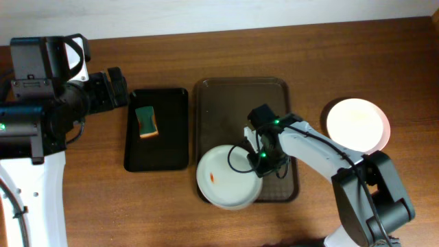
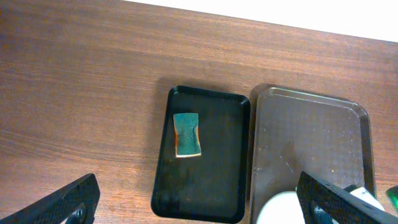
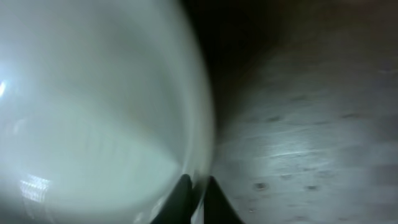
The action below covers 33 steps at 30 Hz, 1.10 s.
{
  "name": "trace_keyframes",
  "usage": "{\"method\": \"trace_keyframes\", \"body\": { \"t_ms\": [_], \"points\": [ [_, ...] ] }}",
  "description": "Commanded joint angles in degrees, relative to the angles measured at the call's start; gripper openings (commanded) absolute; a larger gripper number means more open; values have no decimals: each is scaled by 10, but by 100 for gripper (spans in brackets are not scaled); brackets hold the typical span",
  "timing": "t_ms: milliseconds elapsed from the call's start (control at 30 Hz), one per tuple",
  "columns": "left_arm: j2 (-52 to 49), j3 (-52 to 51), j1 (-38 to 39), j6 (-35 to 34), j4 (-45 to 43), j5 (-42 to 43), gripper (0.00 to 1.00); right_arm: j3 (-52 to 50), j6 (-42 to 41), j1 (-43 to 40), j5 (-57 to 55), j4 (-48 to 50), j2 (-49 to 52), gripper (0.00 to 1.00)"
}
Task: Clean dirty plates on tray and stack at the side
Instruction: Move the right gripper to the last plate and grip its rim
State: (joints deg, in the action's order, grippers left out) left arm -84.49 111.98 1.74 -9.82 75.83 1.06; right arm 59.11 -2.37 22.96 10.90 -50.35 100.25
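A white plate with a small orange-red smear lies at the front left of the dark brown tray. My right gripper is shut on the plate's right rim; the right wrist view shows its fingers pinching the rim of the plate over the tray. Another white plate lies on the table right of the tray. My left gripper is open and empty, high above the black tray. The brown tray and a plate edge show in the left wrist view.
A green and orange sponge lies in the narrow black tray left of the brown tray; it also shows in the left wrist view. The left arm's base stands at the far left.
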Motion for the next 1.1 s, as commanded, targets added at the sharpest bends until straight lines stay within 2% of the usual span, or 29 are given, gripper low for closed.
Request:
{"method": "trace_keyframes", "body": {
  "t_ms": [0, 167, 267, 300, 333, 367, 467, 533, 633, 767, 900, 1067],
  "points": [
    [2, 5, -2, 9, -1, -4, 100, 27, -26, -49, -52, 17, -8, 4],
    [2, 5, -1, 9, -1, -4, 100, 31, -27, -109, -51, 131, -8, 4],
    [2, 5, -1, 9, 3, 3, 100, 31, -63, -117, -51, 165, -8, 4],
    [2, 5, -1, 9, 3, 3, 100, 31, -78, -117, -49, 165, -8, 16],
    [2, 5, -1, 9, 3, 3, 100, 31, -82, -116, -47, 165, -8, 37],
    [2, 5, -1, 9, 3, 3, 100, 31, -75, -117, -54, 167, -8, 45],
    [2, 5, -1, 9, 3, 3, 100, 31, -60, -128, -69, 163, -8, 47],
    [2, 5, -1, 9, 6, 3, 100, 30, -87, -137, -64, 136, -5, 44],
    [-1, 0, 0, 9, 13, 9, 100, 25, -108, -135, -35, 136, 11, 31],
    [-9, -19, 0, 9, 10, 18, 100, 21, -108, -134, -24, 185, 60, 28],
    [-38, -41, 0, 9, 8, 38, 100, 27, -115, -143, -22, 182, 65, 4],
    [-89, -86, 15, 9, -12, 41, 97, 55, -191, -155, 14, 148, 63, 4]
  ]
}}
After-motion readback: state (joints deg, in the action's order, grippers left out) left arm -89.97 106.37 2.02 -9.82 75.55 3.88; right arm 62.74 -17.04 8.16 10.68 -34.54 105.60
